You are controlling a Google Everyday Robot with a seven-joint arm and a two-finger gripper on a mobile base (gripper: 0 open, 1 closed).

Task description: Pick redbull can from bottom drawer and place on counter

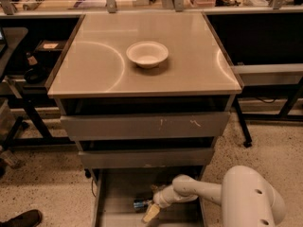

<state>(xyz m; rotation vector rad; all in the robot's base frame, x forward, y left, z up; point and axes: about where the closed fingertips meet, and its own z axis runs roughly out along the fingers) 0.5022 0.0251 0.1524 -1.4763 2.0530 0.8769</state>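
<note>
The bottom drawer (118,193) is pulled open at the foot of the grey cabinet. The redbull can (141,204), silver with blue, lies on its side on the drawer floor near the front. My gripper (151,209) reaches into the drawer from the right on the white arm (203,190). Its pale fingertip (151,213) sits just right of and below the can, close to it or touching it. The counter (94,65) above is beige-grey and glossy with faint arc marks.
A white bowl (147,54) stands on the counter near its middle. Two scuffed grey drawers (142,126) sit shut above the open one. Dark shelving flanks the cabinet on both sides. A dark shoe (21,219) shows at the bottom left on the speckled floor.
</note>
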